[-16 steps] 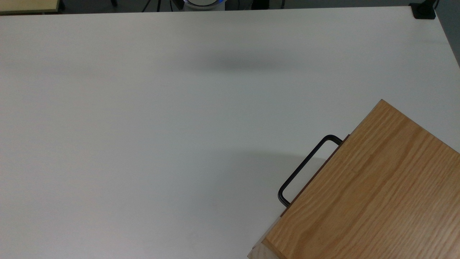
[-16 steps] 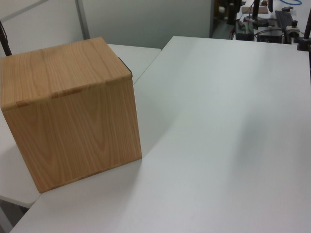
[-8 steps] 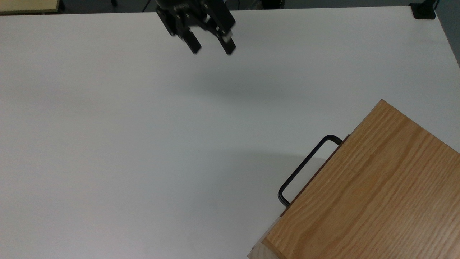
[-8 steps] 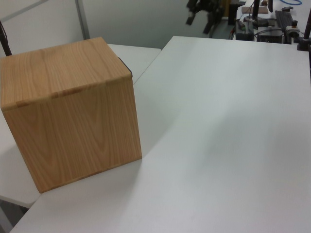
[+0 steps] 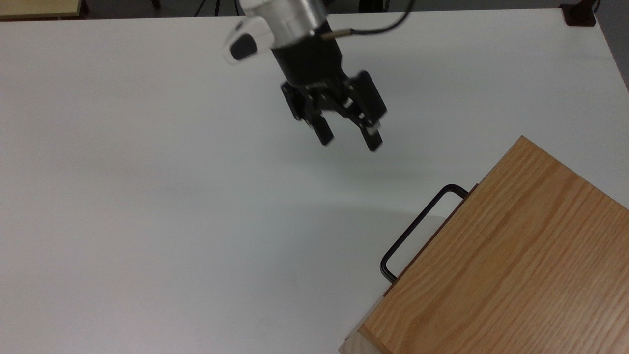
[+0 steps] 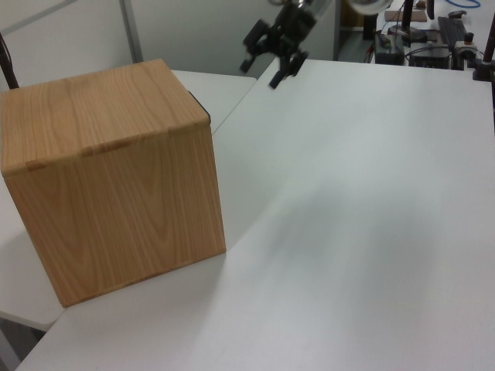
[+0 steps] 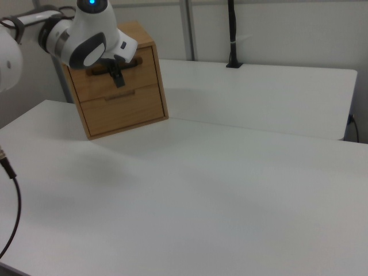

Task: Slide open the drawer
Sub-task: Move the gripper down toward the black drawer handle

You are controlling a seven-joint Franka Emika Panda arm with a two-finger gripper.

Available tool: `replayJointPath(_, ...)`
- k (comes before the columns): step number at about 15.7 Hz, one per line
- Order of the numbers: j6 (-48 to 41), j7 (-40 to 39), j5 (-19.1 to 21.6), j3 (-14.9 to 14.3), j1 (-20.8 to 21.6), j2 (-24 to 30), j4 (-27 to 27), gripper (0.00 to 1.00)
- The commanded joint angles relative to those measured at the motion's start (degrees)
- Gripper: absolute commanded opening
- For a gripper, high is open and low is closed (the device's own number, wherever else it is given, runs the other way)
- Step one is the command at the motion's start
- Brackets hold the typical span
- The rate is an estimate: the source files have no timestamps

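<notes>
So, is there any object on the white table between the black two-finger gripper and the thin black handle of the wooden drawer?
No, nothing visible stands between them. The black two-finger gripper hangs open above bare white table, apart from the thin black U-shaped handle.

Plain surroundings

A broad white matte table point(image 5: 147, 196) spans the top view. An oak-grain wooden cabinet box point(image 6: 108, 185) stands on it at the left view's left. In the right view, a black upright pole point(image 7: 232, 34) rises at the far table edge before pale wall panels point(image 7: 276, 29)
</notes>
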State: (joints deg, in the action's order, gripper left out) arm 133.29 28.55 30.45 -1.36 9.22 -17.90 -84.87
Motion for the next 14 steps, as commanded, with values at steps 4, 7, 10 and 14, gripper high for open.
replayJointPath(4, 11.27, 5.73, 0.66, -0.57, 5.45, -11.36, 9.72, 0.83)
replayJointPath(7, 16.64, 8.53, 0.66, -0.57, 6.59, -12.16, 9.72, 0.79)
replayJointPath(10, 20.95, 8.98, 0.49, -0.57, 7.91, -13.3, 9.81, 0.78)
replayJointPath(14, 23.86, 8.72, 0.31, -0.57, 8.27, -14.62, 9.9, 0.65)
